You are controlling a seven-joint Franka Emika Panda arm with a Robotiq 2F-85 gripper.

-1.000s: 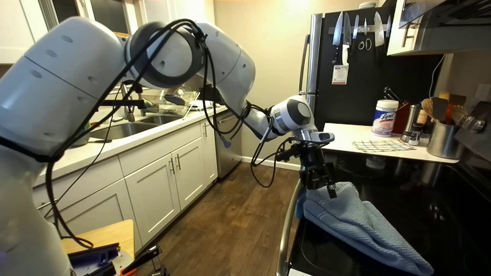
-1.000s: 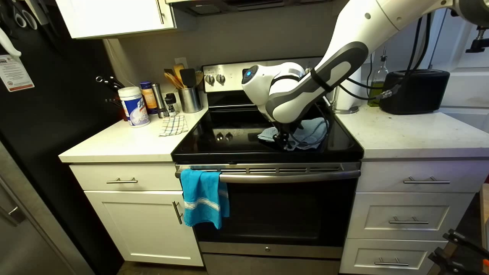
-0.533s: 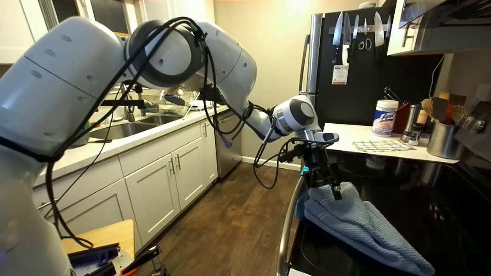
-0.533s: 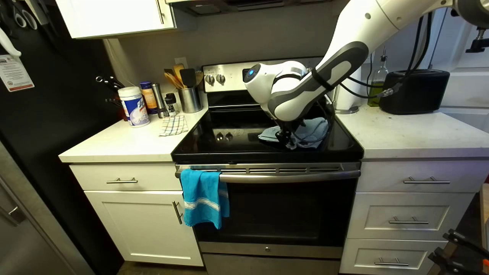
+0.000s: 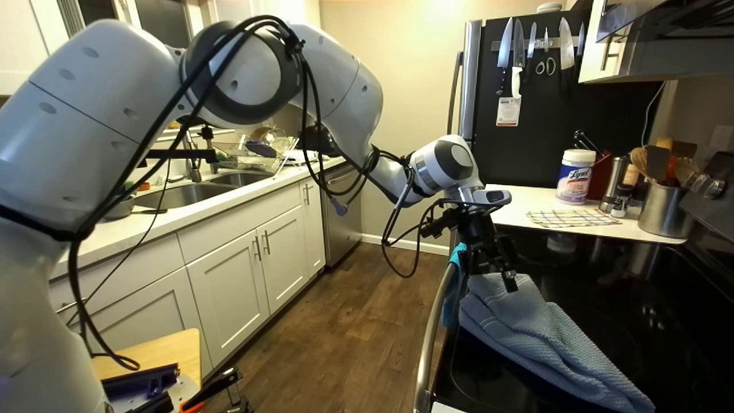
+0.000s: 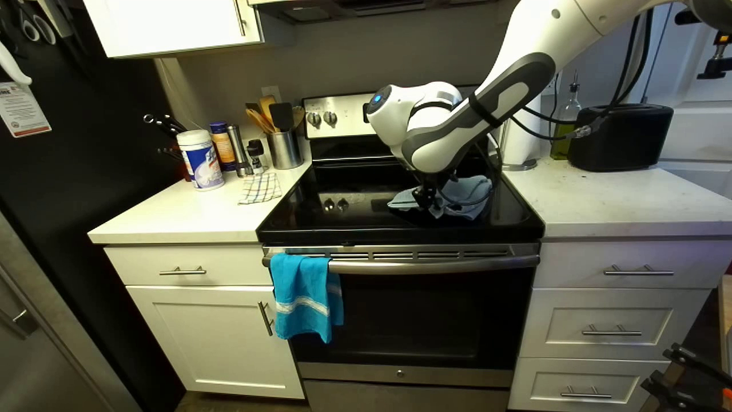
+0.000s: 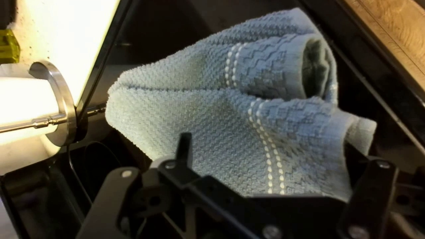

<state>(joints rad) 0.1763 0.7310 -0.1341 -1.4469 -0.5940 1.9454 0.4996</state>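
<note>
Pale-blue towel [image 5: 542, 335] has slid slightly deeper onto the stovetop [image 5: 608, 292], probably because my pincer [image 5: 488, 276], spread wide and gripping nothing, pushes its folds

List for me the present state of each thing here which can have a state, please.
Light-blue towel: loosely folded, lying on the stovetop
Gripper: open, at the towel; contact unclear
Oven door: shut
Turquoise towel: hanging over the oven handle
Drawers: shut
Cabinet doors: shut
Lysol canister: upright, lid on
Checked cloth: spread flat on the counter
Utensil holder: upright, holding utensils
Oil bottle: upright, partly filled
Knives: hanging on the refrigerator's side
</note>
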